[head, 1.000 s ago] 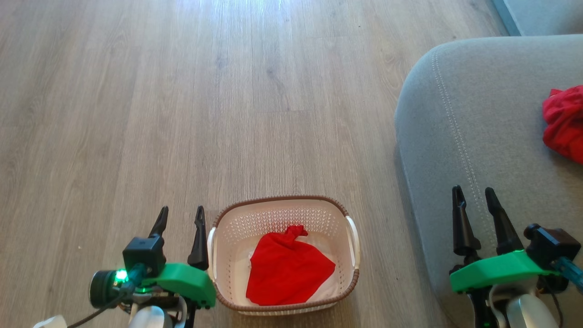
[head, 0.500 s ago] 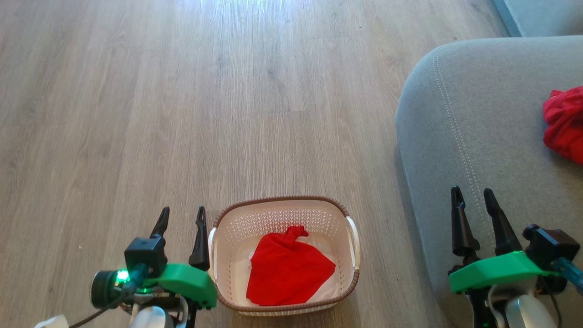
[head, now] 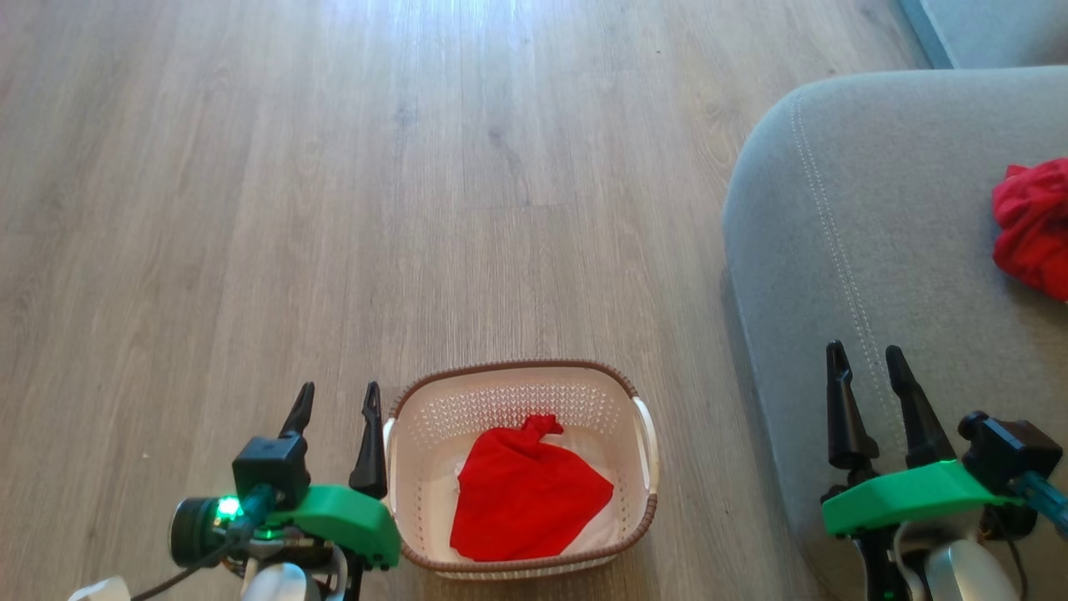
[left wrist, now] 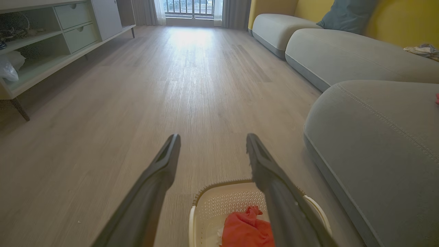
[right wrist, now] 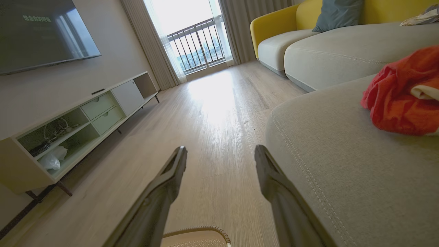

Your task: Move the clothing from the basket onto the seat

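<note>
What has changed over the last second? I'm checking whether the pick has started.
Little: the left gripper, open, slid slightly back and toward the basket. Nothing was gripped or released. The right gripper stays open near the seat; one red garment stays in the basket, a second red garment on the seat.

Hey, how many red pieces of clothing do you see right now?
2. One red garment lies in the basket; another red bundle sits on the seat, cut by the head view's right edge. More may hide underneath.

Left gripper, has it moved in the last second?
Yes, slightly: the left gripper has slipped down the head view and a touch closer to the basket, which stayed put.
</note>
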You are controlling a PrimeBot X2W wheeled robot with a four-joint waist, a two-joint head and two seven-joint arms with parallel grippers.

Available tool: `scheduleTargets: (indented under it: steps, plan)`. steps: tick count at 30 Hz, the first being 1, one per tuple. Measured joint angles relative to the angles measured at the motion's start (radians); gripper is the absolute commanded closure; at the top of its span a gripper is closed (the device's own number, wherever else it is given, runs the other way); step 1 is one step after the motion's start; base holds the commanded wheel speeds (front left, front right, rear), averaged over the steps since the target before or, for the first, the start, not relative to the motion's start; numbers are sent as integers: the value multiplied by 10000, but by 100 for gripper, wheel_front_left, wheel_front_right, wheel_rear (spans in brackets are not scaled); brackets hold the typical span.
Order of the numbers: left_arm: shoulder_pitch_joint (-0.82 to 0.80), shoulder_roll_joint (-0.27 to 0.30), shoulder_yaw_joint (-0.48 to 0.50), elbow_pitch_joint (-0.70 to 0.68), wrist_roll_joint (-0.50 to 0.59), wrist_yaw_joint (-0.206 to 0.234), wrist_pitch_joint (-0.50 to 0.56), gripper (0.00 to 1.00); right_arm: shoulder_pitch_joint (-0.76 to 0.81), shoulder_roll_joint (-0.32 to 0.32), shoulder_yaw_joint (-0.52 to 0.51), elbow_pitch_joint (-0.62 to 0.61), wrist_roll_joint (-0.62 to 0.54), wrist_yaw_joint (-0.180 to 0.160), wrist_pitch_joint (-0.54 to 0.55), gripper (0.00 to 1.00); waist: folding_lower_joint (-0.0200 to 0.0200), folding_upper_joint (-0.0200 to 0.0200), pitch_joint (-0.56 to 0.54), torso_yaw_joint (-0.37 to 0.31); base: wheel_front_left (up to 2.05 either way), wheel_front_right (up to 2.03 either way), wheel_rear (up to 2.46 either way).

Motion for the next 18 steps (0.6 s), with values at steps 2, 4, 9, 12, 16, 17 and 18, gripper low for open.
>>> scheduleTargets:
  steps: [2,4,9,12,16,17,18]
  plan:
    - [0,0,-33,54,-2,-27,0,0,-1,2,-2,8,-38,0,0,0,0,0,45,-61,0,0,0]
    - [0,0,-125,290,0,-63,0,0,-2,2,12,13,-221,0,0,0,0,0,100,-142,0,0,0]
    - [-26,0,-288,579,-2,-146,0,0,-12,2,113,58,-360,0,0,0,0,0,394,-288,0,0,0]
    - [-106,0,-407,863,0,-169,0,0,-85,4,238,10,-545,0,2,0,0,0,774,-383,0,0,0]
    - [-833,-6,-548,1333,-119,-487,2,0,-628,0,545,-268,-734,0,2,0,0,0,1681,-550,0,0,0]
    - [-1104,-12,-552,1384,-146,-570,2,0,-779,2,639,-339,-755,0,2,0,0,0,1909,-589,0,0,0]
    - [-1393,-19,-562,1501,-109,-665,2,0,-936,0,696,-401,-817,0,0,0,1,0,2137,-627,0,0,0]
